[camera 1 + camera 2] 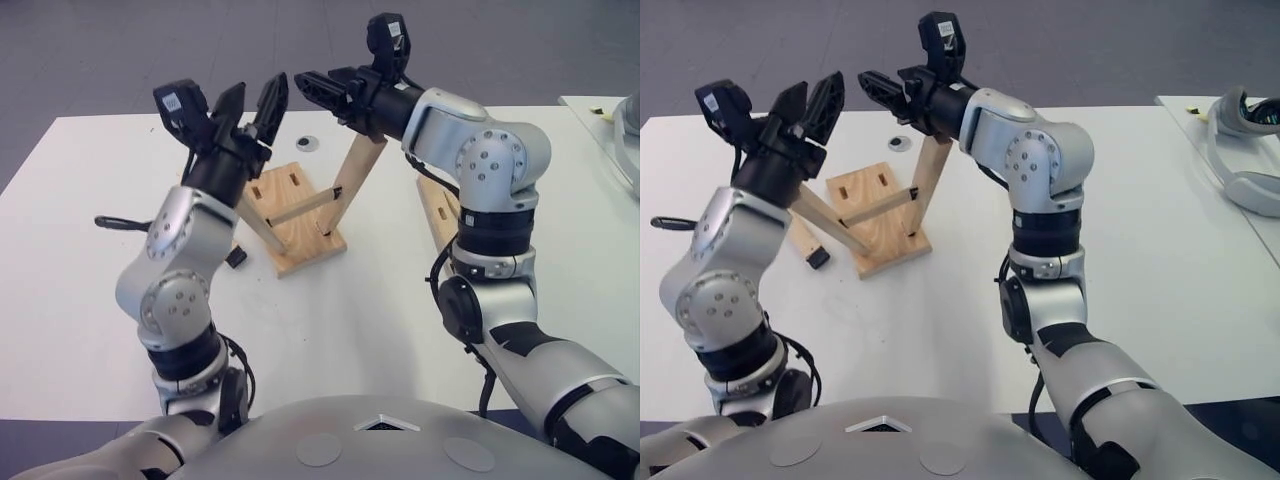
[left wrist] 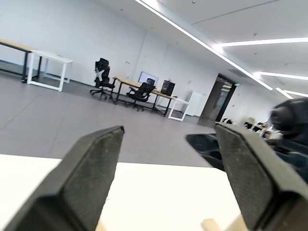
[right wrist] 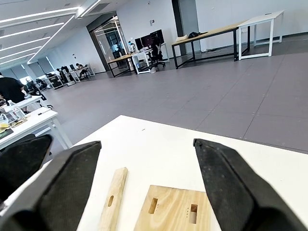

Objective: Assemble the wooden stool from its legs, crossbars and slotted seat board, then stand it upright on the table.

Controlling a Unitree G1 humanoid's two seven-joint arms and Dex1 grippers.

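Head stereo pair: set high over the near edge of the table [image 1: 330, 340], facing forward and down at mid-range, with both eyes sharing the same table top. Left wrist camera: close behind the left end effector [image 2: 169, 132], facing almost level past the far edge into the room. Right wrist camera: close behind the right end effector [image 3: 147, 144], tilted slightly down, sharing the seat board [image 3: 173, 214] with the head pair.

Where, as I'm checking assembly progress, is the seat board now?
Left eye view: the seat board lies flat mid-table, below the left gripper and right gripper, with two legs fitted.
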